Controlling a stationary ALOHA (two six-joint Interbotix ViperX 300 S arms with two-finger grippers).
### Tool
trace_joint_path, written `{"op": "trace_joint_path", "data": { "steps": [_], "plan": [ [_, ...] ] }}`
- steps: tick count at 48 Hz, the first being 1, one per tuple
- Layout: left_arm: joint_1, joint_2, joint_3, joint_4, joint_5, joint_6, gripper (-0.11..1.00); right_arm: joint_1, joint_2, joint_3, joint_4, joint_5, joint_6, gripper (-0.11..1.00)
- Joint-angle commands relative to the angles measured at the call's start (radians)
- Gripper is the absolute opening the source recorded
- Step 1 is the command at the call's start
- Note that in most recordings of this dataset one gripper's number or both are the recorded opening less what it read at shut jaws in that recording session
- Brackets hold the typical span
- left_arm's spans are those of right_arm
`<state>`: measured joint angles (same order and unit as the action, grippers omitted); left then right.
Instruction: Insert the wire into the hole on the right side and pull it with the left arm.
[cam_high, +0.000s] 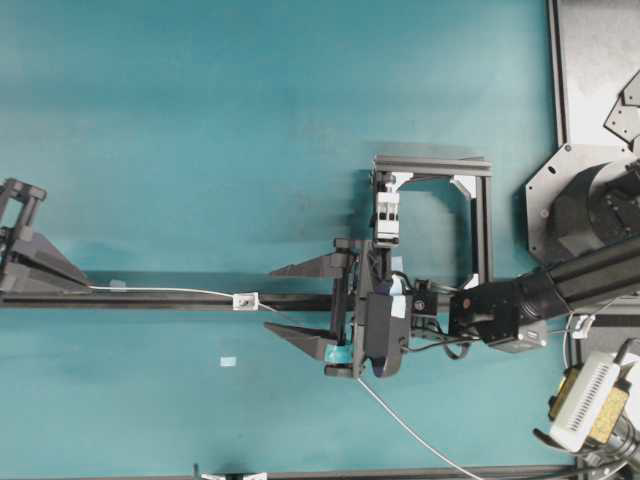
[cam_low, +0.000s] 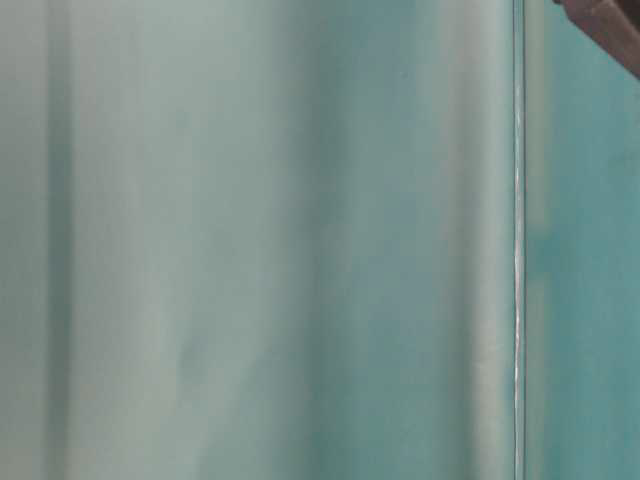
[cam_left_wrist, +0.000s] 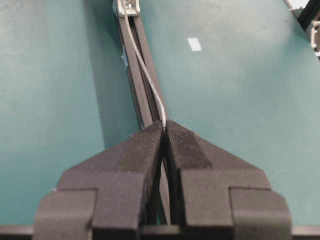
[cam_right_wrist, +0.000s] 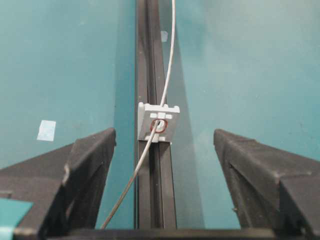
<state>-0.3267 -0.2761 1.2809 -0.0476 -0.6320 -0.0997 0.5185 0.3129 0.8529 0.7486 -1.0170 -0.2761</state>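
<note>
Two black textured fingers (cam_left_wrist: 150, 150) of the left claw (cam_left_wrist: 165, 131) fill the foreground of the left wrist view, pressed together with the thin pale grey-white wire (cam_left_wrist: 145, 67) pinched at their tips. From that pinch the wire runs straight ahead along the black slotted rail (cam_left_wrist: 137, 85) to the small white-silver square block (cam_left_wrist: 127, 6) fixed on the rail.

From overhead, the left claw (cam_high: 78, 280) sits at the far left edge of the teal tabletop (cam_high: 250, 120); the wire (cam_high: 165, 291) spans from it rightward to the block (cam_high: 245, 300), passes through, and trails on toward the lower right. The wire's long axis therefore lies along the rail, and the block lies to the right of the left claw, well apart.

The right claw (cam_high: 305, 303) stands wide, holding nothing, just right of the block, its black fingers (cam_right_wrist: 85, 165) either side of the rail. Its wrist view shows the wire (cam_right_wrist: 165, 80) threaded through the red-ringed hole (cam_right_wrist: 158, 126).

Judgement: insertion appears done; the pull is the step in hand. Any further draw should travel leftward along the rail line, away from the block. A pull angled off that axis risks binding the wire at the hole.
</note>
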Motion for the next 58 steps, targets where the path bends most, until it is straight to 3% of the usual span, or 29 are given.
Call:
{"op": "trace_joint_path", "data": {
  "steps": [1, 12, 33, 41, 49, 58],
  "plan": [
    [-0.005, -0.032, -0.003, 0.003, 0.009, -0.002, -0.10, 0.003, -0.032, -0.009, -0.003, -0.005, 0.002, 0.86],
    [-0.005, -0.078, -0.003, 0.003, 0.107, -0.017, -0.10, 0.003, -0.032, -0.012, -0.003, -0.005, 0.002, 0.86],
    [0.000, -0.077, -0.002, 0.003, 0.133, -0.091, -0.07, 0.002, -0.032, -0.015, -0.003, -0.005, 0.002, 0.86],
    [0.005, -0.077, -0.002, 0.003, 0.133, -0.089, 0.15, 0.003, -0.032, -0.015, -0.003, -0.005, 0.002, 0.86],
    [0.014, -0.077, 0.000, 0.003, 0.132, -0.089, 0.60, 0.003, -0.032, -0.015, -0.003, -0.005, 0.002, 0.86],
    [0.034, -0.077, 0.005, 0.003, 0.132, -0.084, 0.61, 0.003, -0.032, -0.015, -0.003, -0.005, 0.002, 0.86]
  ]
}}
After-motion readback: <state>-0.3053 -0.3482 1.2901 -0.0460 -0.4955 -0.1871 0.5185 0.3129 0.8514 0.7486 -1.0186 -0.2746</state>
